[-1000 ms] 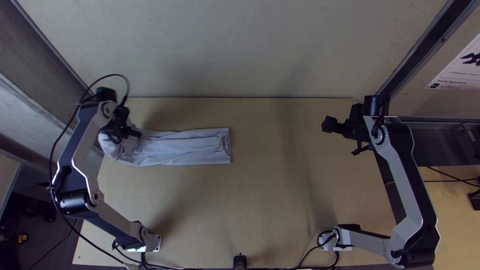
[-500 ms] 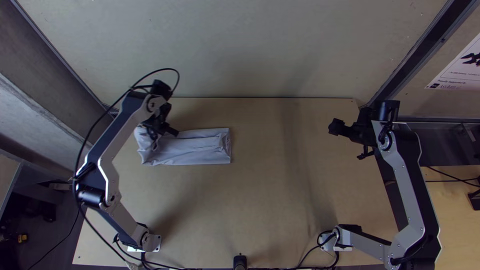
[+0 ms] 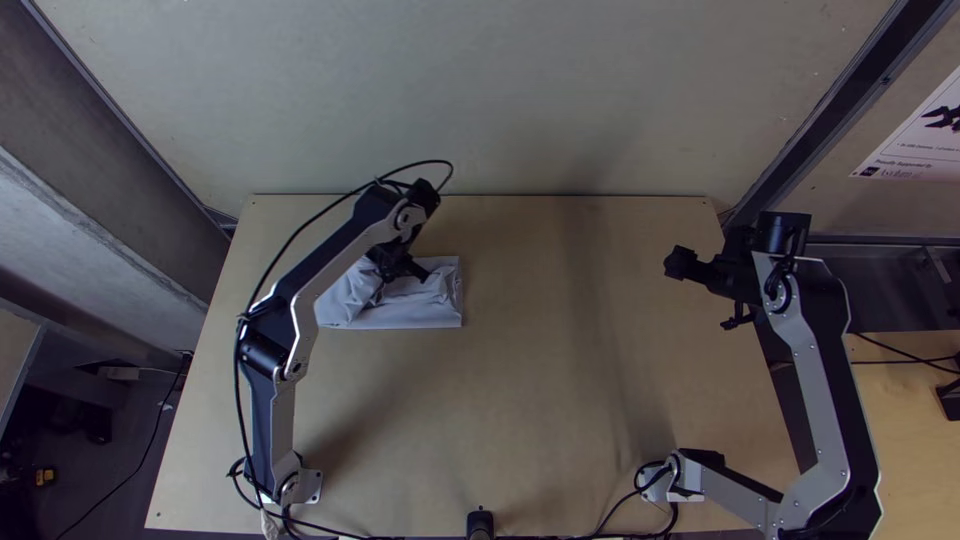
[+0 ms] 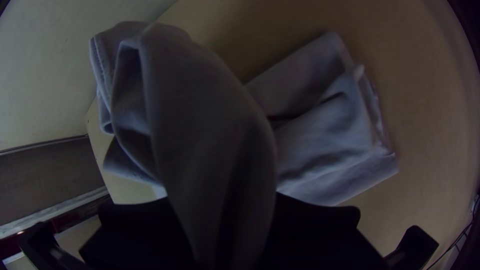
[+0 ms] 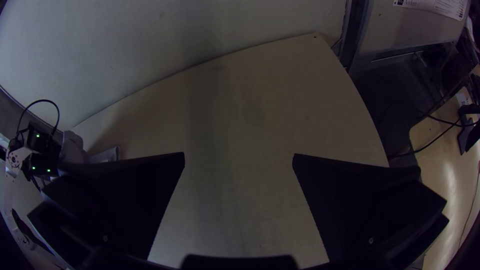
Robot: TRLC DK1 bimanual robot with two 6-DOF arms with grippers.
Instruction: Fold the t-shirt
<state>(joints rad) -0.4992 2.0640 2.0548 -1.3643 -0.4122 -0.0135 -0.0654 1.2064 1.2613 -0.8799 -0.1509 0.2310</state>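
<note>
In the top view my left gripper [image 3: 412,268] is over the light grey t-shirt [image 3: 400,315], left of the table's middle. The left wrist view has the left gripper [image 4: 227,225] shut on a bunched end of the t-shirt [image 4: 205,110], which rises between its fingers, while the folded rest lies on the table behind. My right gripper [image 3: 675,262] is held near the table's right side, away from the cloth. From the right wrist, the right gripper [image 5: 239,160] stands open with bare table between its fingers.
The light wooden table [image 3: 520,400] has a pale wall panel [image 3: 500,90] along its far edge. A black post [image 3: 480,522] stands at the near edge. Cables run beside the left arm.
My left gripper has moved right, carrying the shirt's left end over the rest, so the cloth covers a shorter stretch of table. The right arm has shifted slightly right.
</note>
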